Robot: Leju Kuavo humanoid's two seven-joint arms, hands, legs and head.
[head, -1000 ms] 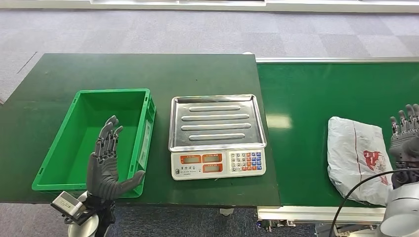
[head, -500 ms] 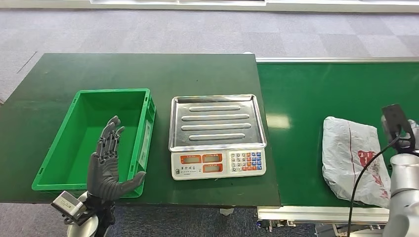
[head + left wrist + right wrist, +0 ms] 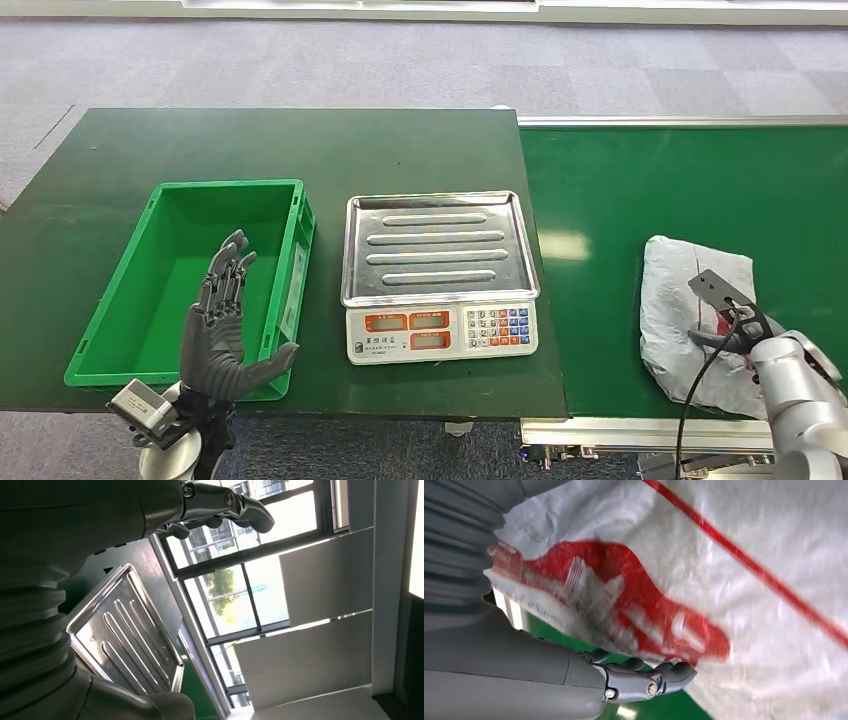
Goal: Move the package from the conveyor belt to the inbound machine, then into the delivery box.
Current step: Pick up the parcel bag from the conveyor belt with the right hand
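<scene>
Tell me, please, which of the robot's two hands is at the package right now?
The right hand, down on the white package with red print on the conveyor belt. The left hand hovers with spread fingers near the green delivery box.

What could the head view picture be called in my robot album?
Robot's right hand reaching onto the white package on the conveyor belt.

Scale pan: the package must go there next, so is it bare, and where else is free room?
The scale pan is bare. The green box is empty, under the left hand. Belt beyond the package is free; the right hand crowds it.
</scene>
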